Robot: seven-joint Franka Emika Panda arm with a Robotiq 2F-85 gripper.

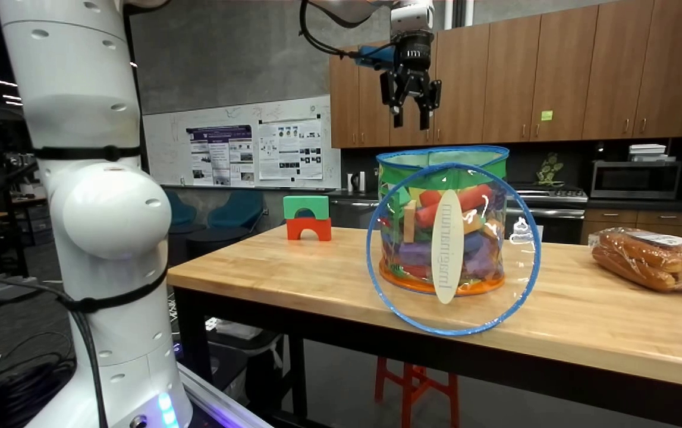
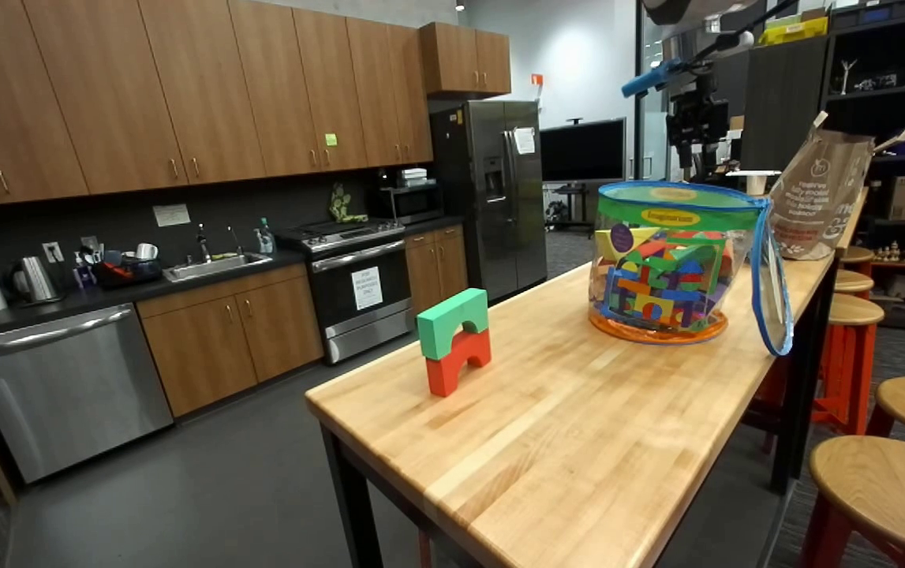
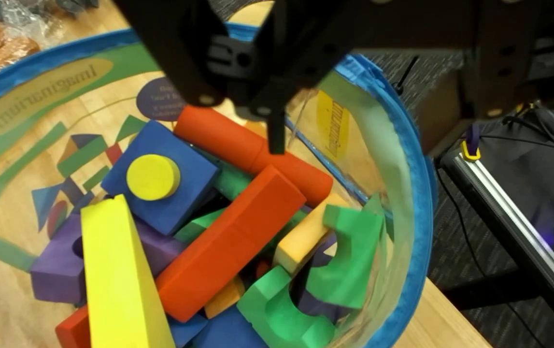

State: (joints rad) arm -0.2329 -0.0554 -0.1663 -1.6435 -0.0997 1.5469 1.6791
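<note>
My gripper [image 1: 411, 117] is open and empty, pointing down above a clear round bag [image 1: 383, 173] with a blue rim. In an exterior view, the gripper [image 2: 692, 162] hangs over the bag's far part. In the wrist view, dark fingers [image 3: 354, 137] hide part of the rim [image 3: 421, 232]. Inside lie a red bar [image 3: 231, 244], a red cylinder [image 3: 238, 140], a yellow wedge [image 3: 117, 275], a blue block [image 3: 187, 176] and green arches [image 3: 349, 261]. The clear lid [image 1: 448, 246] hangs down the bag's side. A green arch block [image 2: 452, 319] stands on a red arch block [image 2: 460, 363].
The bag and stacked blocks stand on a wooden table [image 2: 547, 442]. A bread package [image 1: 656, 255] lies beyond the bag. A paper bag [image 2: 819, 189] stands further along the table. Stools [image 2: 886, 473] stand along one side. The white robot arm [image 1: 91, 226] rises beside the table.
</note>
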